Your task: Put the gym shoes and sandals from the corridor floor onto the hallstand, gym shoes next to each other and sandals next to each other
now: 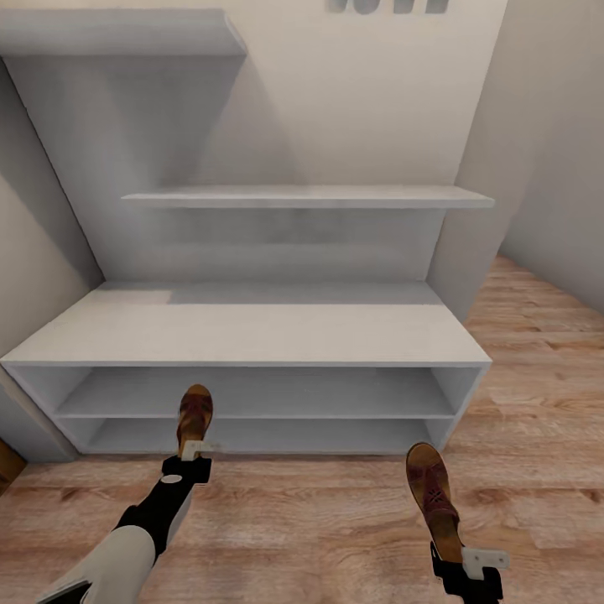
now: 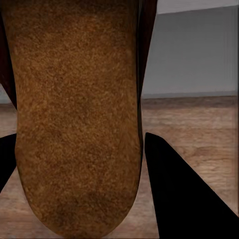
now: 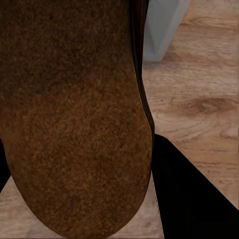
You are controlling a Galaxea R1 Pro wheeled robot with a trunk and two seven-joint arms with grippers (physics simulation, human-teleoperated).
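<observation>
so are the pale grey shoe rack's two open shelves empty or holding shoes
Empty: both open shelves of the pale grey shoe rack show bare in the head view; each gripper holds a brown leather sandal outside.

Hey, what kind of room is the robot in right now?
Probably a home hallway or entryway: a pale-grey hallstand with open shoe shelves stands against the wall on a wood-plank floor, and each gripper, left and right, holds a brown sandal, and.

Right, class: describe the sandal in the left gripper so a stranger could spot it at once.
Start at the pale-grey hallstand. Before its open lower shelves, the left gripper holds a brown sandal by its heel, toe pointing at the shelves. The other sandal sits further right, over bare floor.
</observation>
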